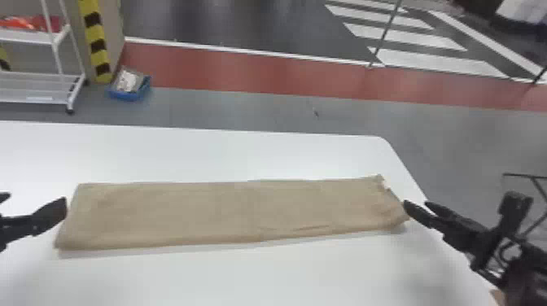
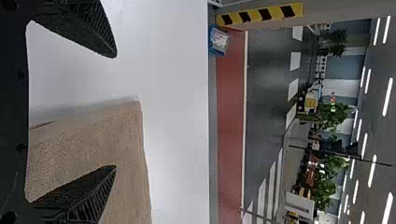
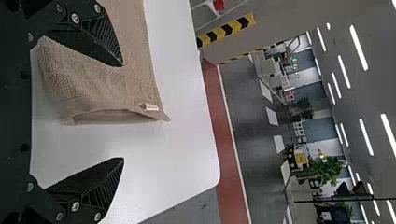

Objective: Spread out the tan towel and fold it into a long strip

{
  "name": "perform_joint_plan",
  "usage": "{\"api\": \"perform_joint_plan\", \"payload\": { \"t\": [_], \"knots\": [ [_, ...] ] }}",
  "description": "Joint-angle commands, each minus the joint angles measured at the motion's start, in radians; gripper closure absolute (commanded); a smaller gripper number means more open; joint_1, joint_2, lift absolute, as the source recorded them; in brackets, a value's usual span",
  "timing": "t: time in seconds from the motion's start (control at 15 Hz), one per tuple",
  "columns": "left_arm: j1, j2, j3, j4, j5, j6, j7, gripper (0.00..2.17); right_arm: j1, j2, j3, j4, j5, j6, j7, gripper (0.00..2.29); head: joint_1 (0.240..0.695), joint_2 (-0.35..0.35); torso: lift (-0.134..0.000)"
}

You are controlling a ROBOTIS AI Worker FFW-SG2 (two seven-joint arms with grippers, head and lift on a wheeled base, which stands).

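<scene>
Tan cloth towel [image 1: 228, 211] strip-folded; likely square 3-o'clock end next. Black two-fingered left gripper [image 2: 115, 111] (9 o'clock), right gripper [image 3: 123, 112] (3): wide open, empty.

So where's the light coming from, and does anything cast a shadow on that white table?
Long white ceiling lights shine in both wrist views, probably the main source; in the head view, a thin soft shadow edges the near side of the folded tan towel on the white table; in the left wrist view, a grey shadow borders the towel.
</scene>
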Motion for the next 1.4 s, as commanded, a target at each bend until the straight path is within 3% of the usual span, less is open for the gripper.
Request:
{"api": "perform_joint_plan", "payload": {
  "t": [0.0, 0.13, 0.33, 0.6, 0.8, 0.93, 1.0, 1.33],
  "knots": [
    [-0.011, -0.006, -0.010, 0.006, 0.001, 0.000, 0.000, 0.04, -0.006, -0.001, -0.003, -0.018, 0.009, 0.065, -0.001, 0.19, 0.695, -0.274, -0.124],
    [-0.036, -0.009, -0.030, 0.023, -0.014, 0.000, 0.003, 0.04, -0.007, 0.000, 0.000, -0.048, 0.028, 0.089, -0.004, 0.19, 0.695, -0.277, -0.124],
    [-0.094, -0.007, -0.077, 0.061, -0.086, 0.012, 0.006, 0.04, -0.009, 0.008, 0.017, -0.138, 0.098, 0.190, -0.010, 0.19, 0.695, -0.278, -0.124],
    [-0.177, -0.010, -0.105, 0.075, -0.098, 0.211, 0.000, 0.04, -0.032, 0.005, 0.023, -0.238, 0.196, 0.322, 0.001, 0.19, 0.695, -0.271, -0.124],
    [-0.235, -0.032, -0.105, 0.078, -0.129, 0.392, -0.001, 0.04, -0.088, -0.003, 0.043, -0.241, 0.290, 0.313, 0.128, 0.09, 0.695, -0.271, -0.124],
    [-0.268, -0.044, -0.103, 0.104, -0.152, 0.448, -0.014, 0.04, -0.090, 0.007, 0.069, -0.241, 0.325, 0.233, 0.105, 0.07, 0.695, -0.257, -0.124],
    [-0.281, -0.058, -0.096, 0.118, -0.177, 0.451, -0.024, 0.04, -0.090, 0.039, 0.051, -0.241, 0.325, 0.178, 0.091, 0.07, 0.695, -0.254, -0.124],
    [-0.286, -0.093, -0.079, 0.141, -0.210, 0.478, -0.037, 0.04, -0.087, 0.059, 0.057, -0.233, 0.382, 0.108, 0.077, 0.12, 0.695, -0.235, -0.124]
  ]
}}
